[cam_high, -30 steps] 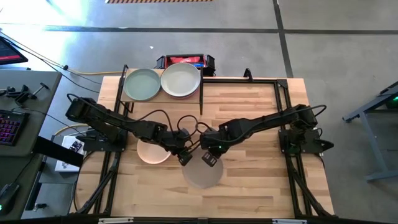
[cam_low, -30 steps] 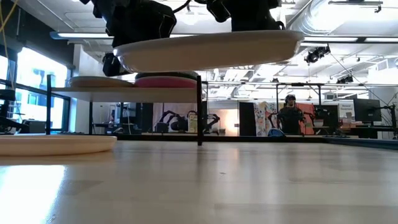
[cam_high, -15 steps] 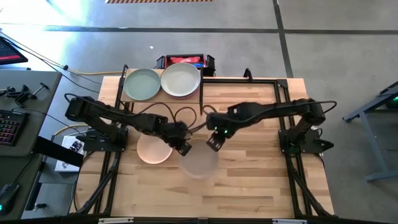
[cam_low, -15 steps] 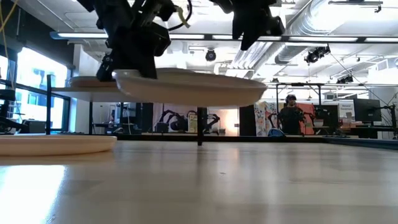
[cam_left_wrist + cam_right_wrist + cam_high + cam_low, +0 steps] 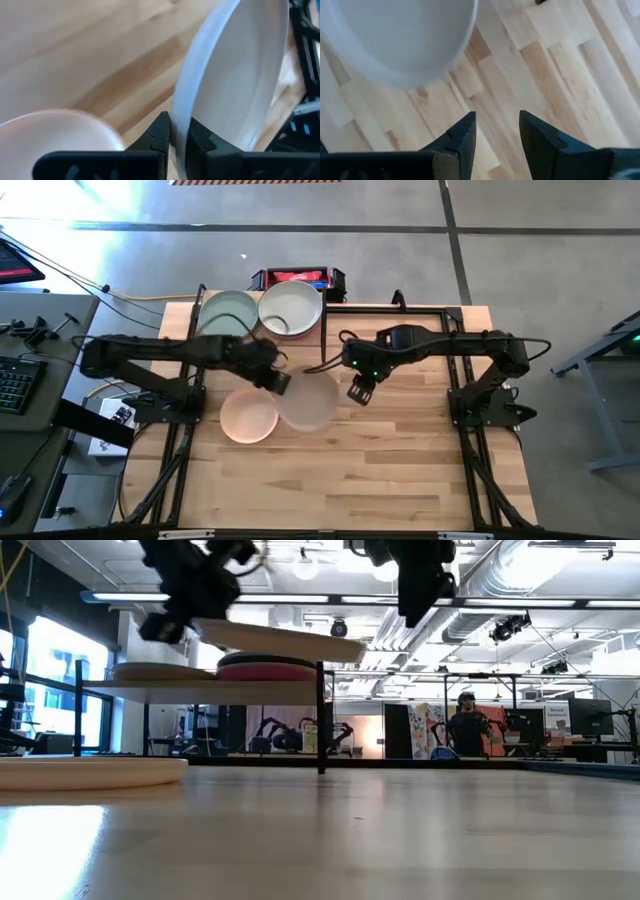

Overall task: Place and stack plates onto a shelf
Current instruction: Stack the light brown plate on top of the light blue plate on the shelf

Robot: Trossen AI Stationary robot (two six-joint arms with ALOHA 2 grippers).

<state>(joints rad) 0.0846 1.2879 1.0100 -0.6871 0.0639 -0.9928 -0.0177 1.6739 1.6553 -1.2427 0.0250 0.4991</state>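
Striped bench (image 5: 400,470) at mid-frame: the right gripper (image 5: 360,393) has let go, fingers now spread and empty, pulled back. The left gripper (image 5: 281,383) alone clamps the off-white plate (image 5: 310,402) and has carried it toward the shelf (image 5: 322,330), upper left; stacking looks next.

From my console the surface (image 5: 400,470) reads as pale butcher-block wood, its strips smooth with a soft sheen. The off-white plate (image 5: 235,75) clamped in my left hand (image 5: 177,137) looks matte and smooth, like unglazed ceramic or plastic. The peach plate (image 5: 248,417) lying on the wood has the same dull finish. Both hands look like hard black plastic, the right hand (image 5: 497,131) faintly satin. The shelf (image 5: 200,685) looks like plain light wood.
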